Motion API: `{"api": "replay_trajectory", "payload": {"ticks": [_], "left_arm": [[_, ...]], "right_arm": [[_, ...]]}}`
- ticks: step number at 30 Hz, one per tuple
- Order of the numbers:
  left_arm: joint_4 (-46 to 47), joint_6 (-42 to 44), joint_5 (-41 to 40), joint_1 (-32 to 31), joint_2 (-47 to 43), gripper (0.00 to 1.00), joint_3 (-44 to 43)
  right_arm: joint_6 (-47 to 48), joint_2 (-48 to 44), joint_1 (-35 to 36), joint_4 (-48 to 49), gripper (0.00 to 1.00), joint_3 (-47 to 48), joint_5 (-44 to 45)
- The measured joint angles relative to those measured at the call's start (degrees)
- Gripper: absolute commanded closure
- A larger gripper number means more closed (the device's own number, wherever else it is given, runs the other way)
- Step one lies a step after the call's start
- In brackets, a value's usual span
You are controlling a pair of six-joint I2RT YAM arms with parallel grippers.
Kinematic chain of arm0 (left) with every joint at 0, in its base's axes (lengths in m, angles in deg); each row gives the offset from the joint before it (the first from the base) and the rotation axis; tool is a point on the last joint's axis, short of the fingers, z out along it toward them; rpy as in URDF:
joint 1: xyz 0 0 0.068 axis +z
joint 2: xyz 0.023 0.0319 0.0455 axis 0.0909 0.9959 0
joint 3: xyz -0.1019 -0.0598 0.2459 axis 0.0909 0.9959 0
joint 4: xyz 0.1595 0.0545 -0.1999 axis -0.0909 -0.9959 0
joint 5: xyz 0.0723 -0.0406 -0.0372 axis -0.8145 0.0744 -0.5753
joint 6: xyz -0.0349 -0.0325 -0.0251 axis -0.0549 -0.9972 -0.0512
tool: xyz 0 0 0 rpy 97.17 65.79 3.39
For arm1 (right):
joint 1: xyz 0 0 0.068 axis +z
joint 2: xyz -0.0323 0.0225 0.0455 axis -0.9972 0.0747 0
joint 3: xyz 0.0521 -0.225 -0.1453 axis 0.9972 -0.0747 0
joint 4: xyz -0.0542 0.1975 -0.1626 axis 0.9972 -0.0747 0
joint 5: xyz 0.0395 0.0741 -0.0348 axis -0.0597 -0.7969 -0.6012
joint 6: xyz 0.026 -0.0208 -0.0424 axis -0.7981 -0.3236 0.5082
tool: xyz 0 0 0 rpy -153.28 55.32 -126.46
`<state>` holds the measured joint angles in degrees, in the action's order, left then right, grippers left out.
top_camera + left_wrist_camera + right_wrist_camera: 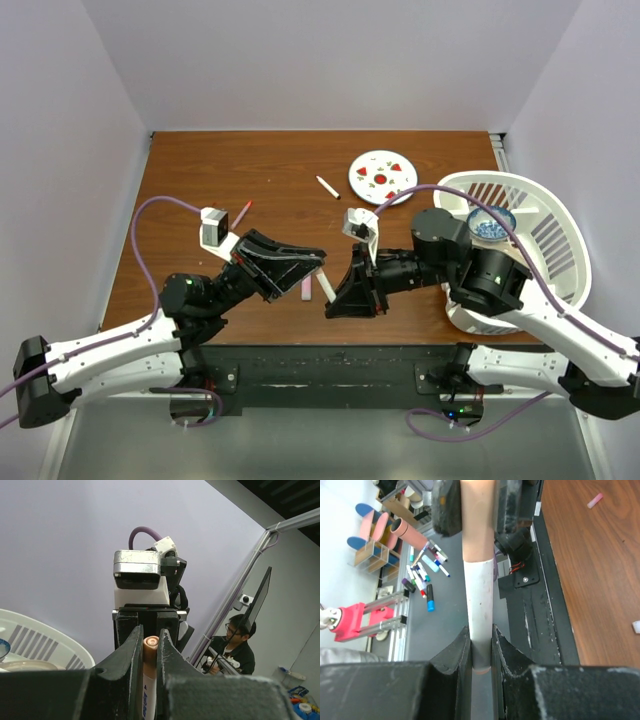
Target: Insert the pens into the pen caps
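Your left hand (149, 636) and right hand (481, 636) are both on the same thick marker (480, 595). The right hand is pinching its white section and the left hand is pinching the pink end. I can't tell whether that pink part is a cap or the barrel. The marker is held in the air between the two hands, above the near part of the desk (200, 170).

A loose pink marker (305, 289) lies on the desk just beside the left hand's tip. The thin white pen (327, 187) with a dark end lies near the plate (381, 176). The red-tipped thin pen (241, 213) lies close to your left wrist camera. The white basket (550, 235) holding a blue bowl (491, 222) is on the right, by the right arm.
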<state>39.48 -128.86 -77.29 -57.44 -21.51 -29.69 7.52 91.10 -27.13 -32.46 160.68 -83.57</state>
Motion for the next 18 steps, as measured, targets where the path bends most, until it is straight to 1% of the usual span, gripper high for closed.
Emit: {"api": "replay_trajectory", "payload": {"ticks": [8,13,15,17,18], "left_arm": [[1.3,0.2,-1.9,-0.1,0.3,1.0,0.4],[2.6,-0.2,-2.3,-0.2,0.3,1.0,-0.4],[-0.7,0.2,-2.6,-0.2,0.0,1.0,-2.8],[-8.4,1.3,-2.6,-0.1,-0.2,1.0,-7.5],[-12.9,1.8,-2.3,0.2,-0.2,1.0,-10.4]], "right_arm": [[-1.5,1.9,0.0,1.1,1.0,0.9,-0.7],[-0.2,3.9,0.0,-2.5,1.0,5.4,-1.2],[0.0,4.3,0.0,-2.5,0.93,6.2,-1.4],[-0.3,3.3,-0.1,-0.5,0.84,5.7,-1.3],[-0.9,2.2,-0.3,2.1,0.7,4.3,-1.0]]}}
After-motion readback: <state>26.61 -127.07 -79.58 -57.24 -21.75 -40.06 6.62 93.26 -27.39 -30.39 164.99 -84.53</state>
